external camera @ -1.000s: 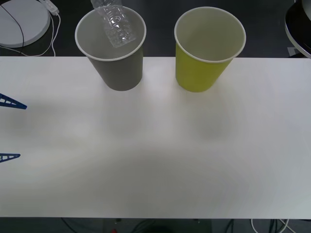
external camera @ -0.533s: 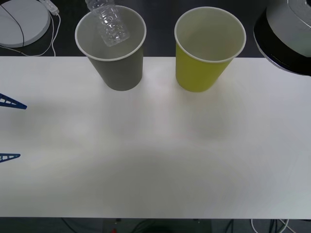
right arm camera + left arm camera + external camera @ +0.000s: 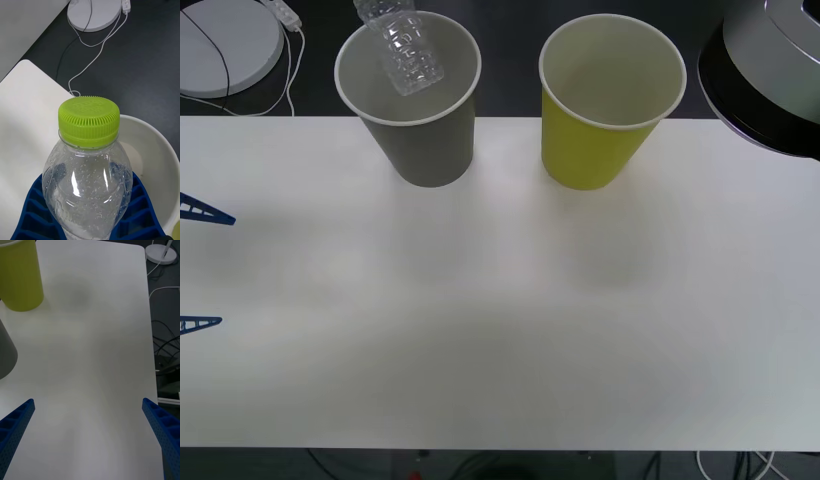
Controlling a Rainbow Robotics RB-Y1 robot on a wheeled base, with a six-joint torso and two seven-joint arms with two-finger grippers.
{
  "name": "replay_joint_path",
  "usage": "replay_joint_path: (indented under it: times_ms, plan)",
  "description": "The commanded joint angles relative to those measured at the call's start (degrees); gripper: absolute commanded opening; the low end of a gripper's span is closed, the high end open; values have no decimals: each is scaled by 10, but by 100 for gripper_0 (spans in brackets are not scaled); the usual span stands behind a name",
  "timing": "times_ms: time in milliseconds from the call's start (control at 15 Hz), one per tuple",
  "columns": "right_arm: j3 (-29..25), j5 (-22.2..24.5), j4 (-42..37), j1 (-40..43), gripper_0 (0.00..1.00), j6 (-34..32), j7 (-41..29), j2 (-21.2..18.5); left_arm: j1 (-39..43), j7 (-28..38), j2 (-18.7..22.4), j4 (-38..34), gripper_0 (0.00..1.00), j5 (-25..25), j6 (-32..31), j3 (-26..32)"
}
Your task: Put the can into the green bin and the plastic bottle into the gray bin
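Plastic bottle [image 3: 89, 176] clamped in right gripper [image 3: 88, 210], over gray bin [image 3: 408, 95].

Bright, even overhead light washes the white table [image 3: 500, 330] almost to glare, with only faint soft shadows below the cups — while the plastic bottle [image 3: 88, 180] glints with small highlights and the floor behind lies dim.

Robot test lab or office workroom, plain white rectangular counter [image 3: 500, 330] with rounded corners, dark gray floor beyond its far edge, round white flat stand base [image 3: 225, 45] off the far left corner, loose white cables [image 3: 95, 56] trailing across the floor
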Motion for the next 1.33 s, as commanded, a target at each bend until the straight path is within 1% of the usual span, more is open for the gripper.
replay_joint_path:
  times_ms: [67, 133, 200, 267, 1200, 1333]
  plan:
    - [2, 4, 4, -1, 26, 0, 4, -1, 0, 0, 0, 0, 100, 0, 0, 0]
    - [4, 5, 9, -1, 70, 0, 20, -1, 0, 0, 0, 0, 100, 0, 0, 0]
    - [6, 5, 13, -2, 98, 0, 28, -1, 0, 0, 0, 0, 100, 0, 0, 0]
    - [6, 5, 13, -2, 100, 0, 31, 0, 0, 0, 0, 0, 100, 0, 0, 0]
    - [9, 8, 14, -2, 100, 0, 35, -1, 0, 0, 0, 0, 100, 0, 0, 0]
    - [9, 0, 14, 0, 100, 0, 58, -6, 0, 0, 0, 0, 100, 0, 0, 0]
